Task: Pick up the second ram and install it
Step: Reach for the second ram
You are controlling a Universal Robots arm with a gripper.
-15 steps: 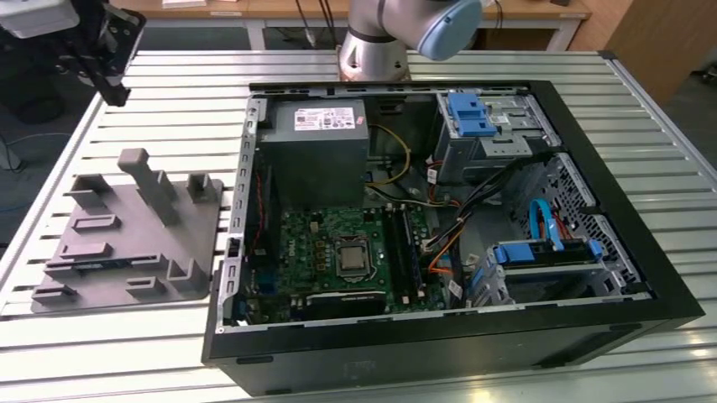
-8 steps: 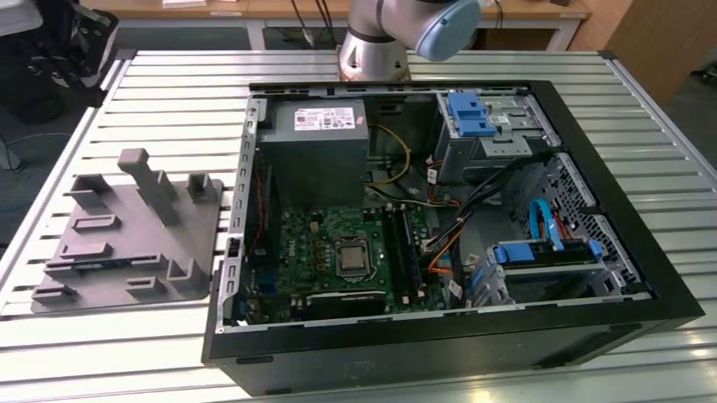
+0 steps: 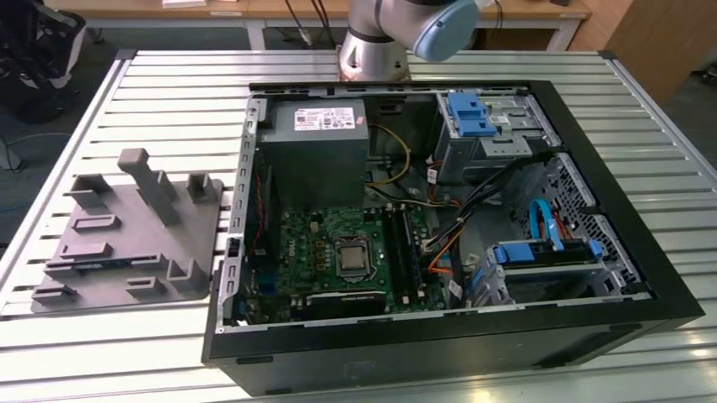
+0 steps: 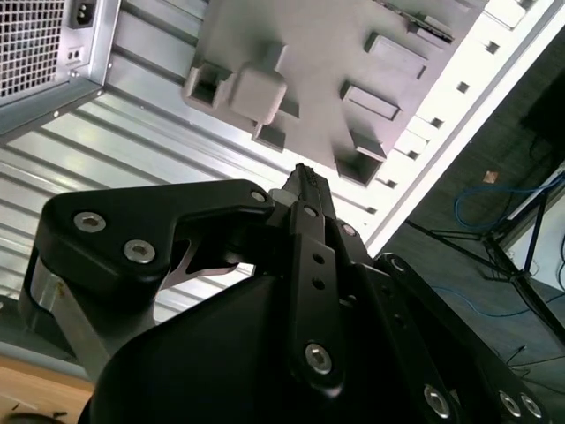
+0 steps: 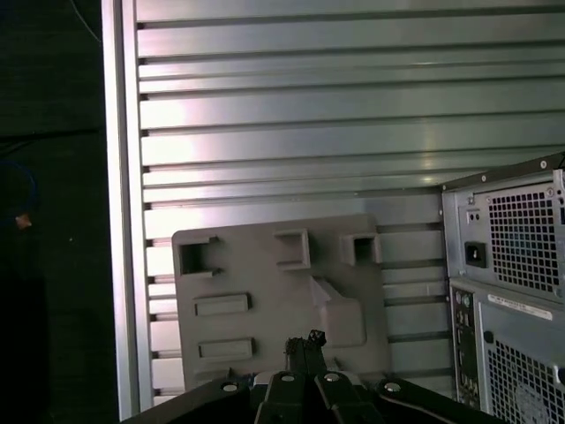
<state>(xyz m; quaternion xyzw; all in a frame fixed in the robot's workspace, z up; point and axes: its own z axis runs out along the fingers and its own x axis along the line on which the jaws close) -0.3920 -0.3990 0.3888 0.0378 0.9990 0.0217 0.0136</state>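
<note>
Pincer (image 5: 305, 343) closed, above grey tray (image 5: 265, 265), open computer case (image 3: 448, 346) beside tray

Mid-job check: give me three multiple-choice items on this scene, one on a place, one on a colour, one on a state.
1. Where does the grey moulded plastic tray stand relative to the black metal computer case?
A) on the exterior view's left of it
B) inside it
C) on the exterior view's right of it
2. What colour are the plastic drive brackets in the case?
A) red
B) blue
C) white
3. How is the case?
A) closed by a panel
B) open, green motherboard exposed
C) upright and shut
Answers:
1 A: the tray sits on the slatted metal table beside the case.
2 B: both bays bear blue brackets.
3 B: the board and cables show from above.
</note>
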